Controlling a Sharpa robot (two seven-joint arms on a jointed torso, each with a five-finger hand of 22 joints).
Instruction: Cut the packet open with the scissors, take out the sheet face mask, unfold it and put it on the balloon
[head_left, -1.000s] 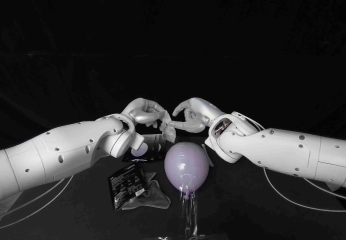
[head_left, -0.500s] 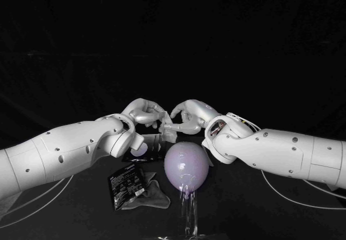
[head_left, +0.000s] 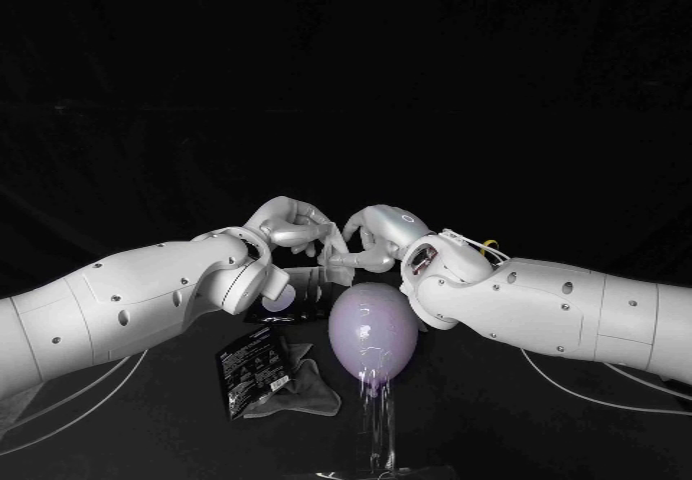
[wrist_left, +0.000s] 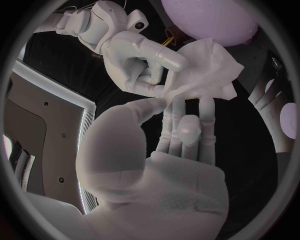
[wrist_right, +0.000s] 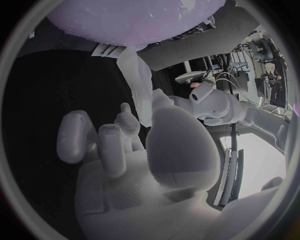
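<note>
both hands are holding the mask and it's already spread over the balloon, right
No. Only the left hand holds the mask, and it is not spread over the balloon: the head view shows it folded between the hands and the balloon bare.

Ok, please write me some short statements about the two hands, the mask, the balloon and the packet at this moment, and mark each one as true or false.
1. The left hand holds the white sheet face mask. True.
2. The mask is draped over the lilac balloon. False: the left hand holds it by the balloon's top, not spread on it.
3. The black packet lies on the black table, on the robot's left of the balloon. True.
4. The balloon lies flat on the table. False: it stands raised on a clear stand.
5. The right hand holds scissors. False: it is still part open at the mask.
</note>
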